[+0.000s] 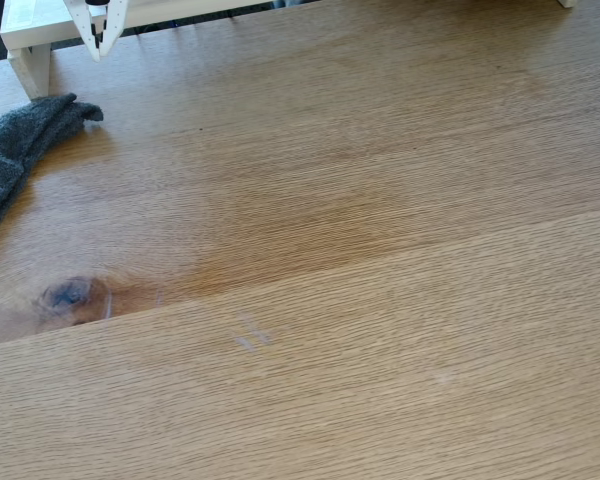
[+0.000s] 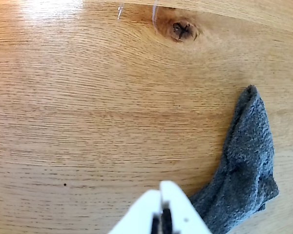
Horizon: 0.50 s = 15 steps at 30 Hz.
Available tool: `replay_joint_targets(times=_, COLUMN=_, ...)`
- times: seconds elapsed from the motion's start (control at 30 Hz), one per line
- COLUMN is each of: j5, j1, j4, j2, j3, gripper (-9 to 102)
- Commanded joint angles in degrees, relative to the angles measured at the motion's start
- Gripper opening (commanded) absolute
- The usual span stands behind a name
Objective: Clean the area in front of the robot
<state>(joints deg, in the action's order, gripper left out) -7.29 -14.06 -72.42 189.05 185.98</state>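
Observation:
The oak wood surface [image 1: 360,230] spans the fixed view, with a dark knot [image 1: 70,293] at the lower left and faint whitish smudges [image 1: 250,335] near the middle. My white gripper [image 1: 98,50] hangs at the top left, shut and holding nothing, above and to the right of a dark grey cloth [image 1: 20,150]. In the wrist view the gripper [image 2: 161,187] points up from the bottom edge, fingers pressed together. The cloth [image 2: 244,165] lies just to its right, apart from the tips. The knot [image 2: 181,30] sits near the top, with the wood surface [image 2: 88,107] around it.
A white shelf-like board [image 1: 40,25] on a short leg stands along the top left edge, behind the gripper. A plank seam [image 1: 380,255] runs across the wood from lower left to right.

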Motion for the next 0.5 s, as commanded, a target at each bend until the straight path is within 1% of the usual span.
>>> replay_joint_targets(times=0.0, j5=21.97, j1=-8.44, j4=1.05, j2=0.44, j3=6.68, gripper=0)
replay_joint_targets(times=0.4, j5=20.13, j1=-7.73, j4=1.23, j2=0.44, j3=6.68, gripper=0)
replay_joint_targets(times=0.47, j5=17.49, j1=-5.98, j4=3.96, j2=-0.62, j3=6.59, gripper=0)
